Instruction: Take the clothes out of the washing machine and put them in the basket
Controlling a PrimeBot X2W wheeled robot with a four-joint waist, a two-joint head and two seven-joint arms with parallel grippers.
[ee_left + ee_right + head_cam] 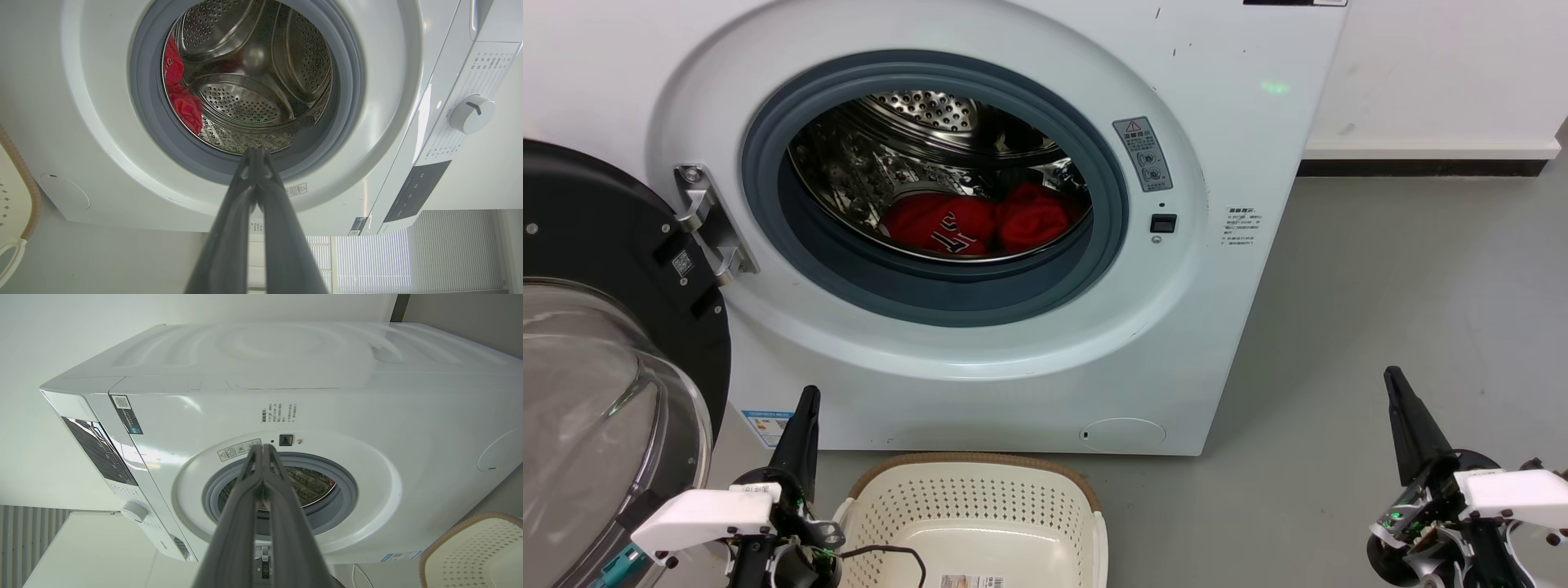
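Note:
The white washing machine [980, 384] stands in front of me with its door swung open. Two red clothes lie at the bottom of its steel drum: a jersey with lettering [935, 224] on the left and a plain red one [1033, 216] beside it. In the left wrist view the red clothes [184, 104] show at the drum's left side. The cream basket [976, 506] sits on the floor below the opening. My left gripper [808, 394] is shut and empty beside the basket. Low at the right, my right gripper [1392, 376] is shut and empty too. Each wrist view shows shut fingertips [255, 152] [264, 448].
The open black-rimmed glass door [596, 359] hangs at the left, close to my left arm. Grey floor [1405, 310] stretches to the right of the machine, up to a white wall with a dark skirting. A black cable lies over the basket's near edge.

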